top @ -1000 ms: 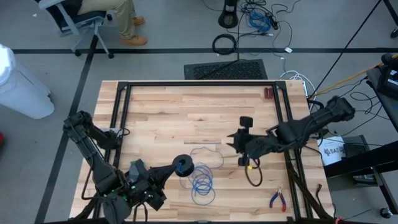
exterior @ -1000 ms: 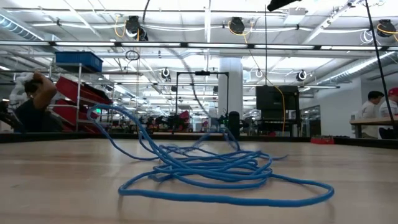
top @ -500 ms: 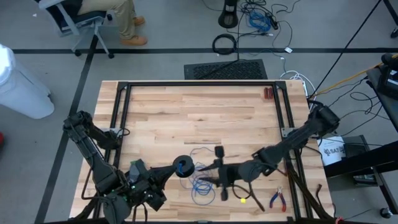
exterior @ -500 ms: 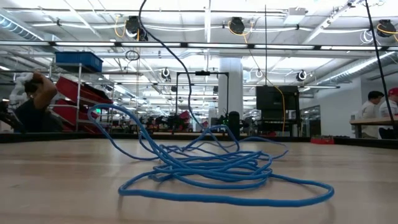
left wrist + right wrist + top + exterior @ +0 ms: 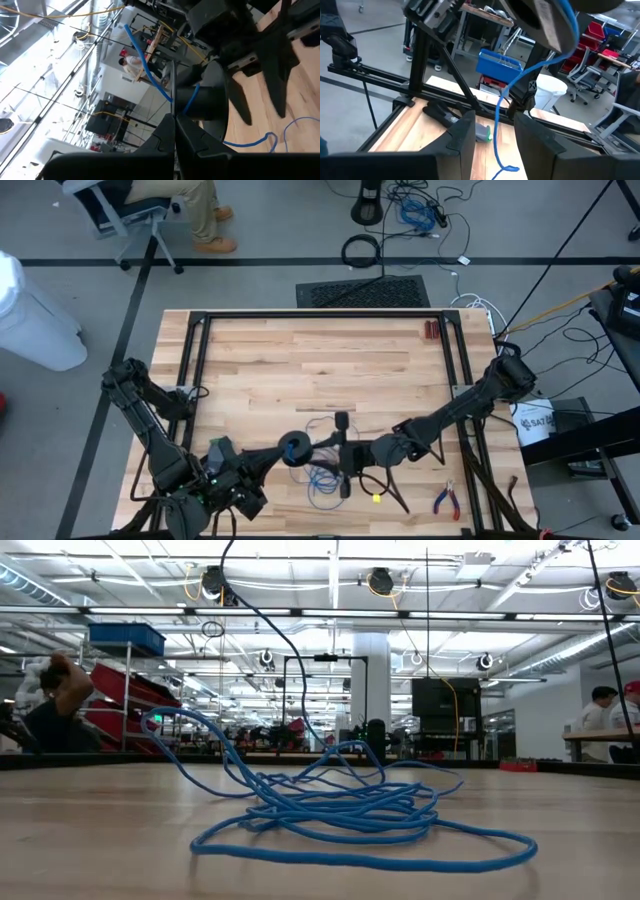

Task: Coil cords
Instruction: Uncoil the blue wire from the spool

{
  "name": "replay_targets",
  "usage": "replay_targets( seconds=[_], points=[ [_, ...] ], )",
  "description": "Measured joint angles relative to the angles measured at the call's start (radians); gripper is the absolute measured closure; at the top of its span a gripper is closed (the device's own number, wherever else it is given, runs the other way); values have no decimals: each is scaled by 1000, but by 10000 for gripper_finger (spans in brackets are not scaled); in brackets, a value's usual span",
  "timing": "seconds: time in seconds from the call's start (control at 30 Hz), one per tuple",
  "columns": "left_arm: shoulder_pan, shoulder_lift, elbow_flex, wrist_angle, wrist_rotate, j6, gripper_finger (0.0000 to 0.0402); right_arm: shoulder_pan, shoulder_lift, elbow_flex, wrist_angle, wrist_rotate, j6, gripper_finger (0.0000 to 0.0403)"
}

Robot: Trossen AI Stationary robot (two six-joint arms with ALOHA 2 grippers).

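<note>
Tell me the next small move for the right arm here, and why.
Probably shut the right claw on the blue cord. The strand hangs between its open fingers, running down from the spool that the shut left claw holds, and most of the cord lies loose on the table.

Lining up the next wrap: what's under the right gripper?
Under the open right gripper lies the loose blue cord on the table. The gripper's body covers part of the loops.

I worked in a big workshop. Round lamps (image 5: 381, 581) hung from a high ceiling full of pipes. Behind my pale wooden table (image 5: 270, 360) stood red bins on a metal shelf (image 5: 125, 690), a blue plastic box (image 5: 499, 65), and rolling office chairs (image 5: 584, 75).
</note>
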Motion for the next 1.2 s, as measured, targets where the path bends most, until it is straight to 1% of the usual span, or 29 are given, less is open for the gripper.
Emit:
replay_targets(
  seconds=[0.17,0.3,0.5,0.57,0.6,0.7,0.77,0.9,1.1,1.2],
  points=[
    [0,0,0,0,26,-21,400,-5,0,0,-8,-4,4,281],
    [4,0,0,-1,27,-21,400,-12,0,0,-10,-48,22,282],
    [7,1,0,0,36,-22,400,-25,0,0,-10,-59,40,283],
    [12,1,0,0,38,-23,400,-31,0,0,-10,-94,54,287],
    [14,1,0,0,38,-23,400,-34,0,0,-10,-108,60,291],
    [23,1,0,2,38,-25,400,-39,0,0,-9,-108,65,313],
    [29,1,0,2,46,-44,400,-40,0,0,-10,-113,65,337],
    [36,1,0,3,50,-49,400,-50,0,0,-12,-172,79,392],
    [33,1,0,3,50,-50,400,-50,0,0,-26,-182,89,400],
    [24,1,0,3,50,-50,400,-48,-17,0,-101,-182,108,401]
  ],
)
